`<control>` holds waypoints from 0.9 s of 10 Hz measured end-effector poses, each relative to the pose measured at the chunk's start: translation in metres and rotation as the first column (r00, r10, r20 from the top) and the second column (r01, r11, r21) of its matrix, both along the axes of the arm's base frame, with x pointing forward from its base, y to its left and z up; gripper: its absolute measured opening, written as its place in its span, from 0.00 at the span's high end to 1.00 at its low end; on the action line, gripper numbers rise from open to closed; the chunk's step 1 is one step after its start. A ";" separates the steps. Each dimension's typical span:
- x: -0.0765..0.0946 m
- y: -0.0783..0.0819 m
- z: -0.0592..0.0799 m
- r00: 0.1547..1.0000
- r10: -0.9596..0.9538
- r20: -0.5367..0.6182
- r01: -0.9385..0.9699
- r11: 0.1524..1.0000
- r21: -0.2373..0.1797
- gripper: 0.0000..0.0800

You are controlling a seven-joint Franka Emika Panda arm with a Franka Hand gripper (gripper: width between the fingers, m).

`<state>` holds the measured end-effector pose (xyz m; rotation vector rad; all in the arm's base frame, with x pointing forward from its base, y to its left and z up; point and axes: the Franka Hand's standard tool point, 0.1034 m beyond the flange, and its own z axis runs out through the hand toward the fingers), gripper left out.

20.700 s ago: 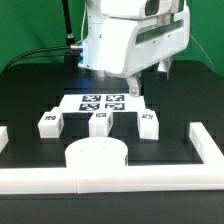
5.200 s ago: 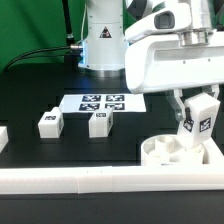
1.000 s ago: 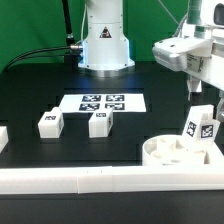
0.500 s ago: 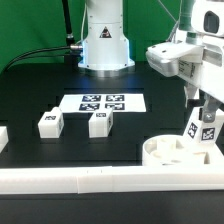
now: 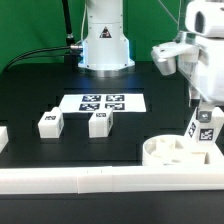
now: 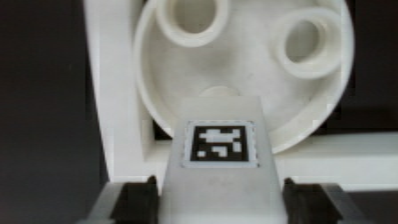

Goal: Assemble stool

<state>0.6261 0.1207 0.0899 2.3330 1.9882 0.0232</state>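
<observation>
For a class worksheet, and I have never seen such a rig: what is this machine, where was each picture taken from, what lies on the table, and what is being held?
The white machine is a robot arm; its two-finger end effector does the gripping. One picture comes from a camera standing off the arm, the other from a camera on its wrist, looking along the fingers. On the black table lie the round stool seat, sockets up, a loose leg, a second loose leg, a flat marker board and white border rails. The end effector is shut on the third leg, held at the seat's rim; whether they touch I cannot tell.
</observation>
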 end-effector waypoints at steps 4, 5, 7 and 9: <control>-0.002 0.000 -0.001 0.889 -0.457 -0.010 0.457 0.889 0.034 0.59; -0.002 0.000 -0.001 0.845 -0.535 -0.009 0.535 0.844 0.038 0.59; -0.002 0.000 -0.001 0.777 -0.629 -0.009 0.629 0.776 0.044 0.59; -0.003 -0.001 -0.001 0.595 -0.803 -0.013 0.801 0.592 0.088 0.59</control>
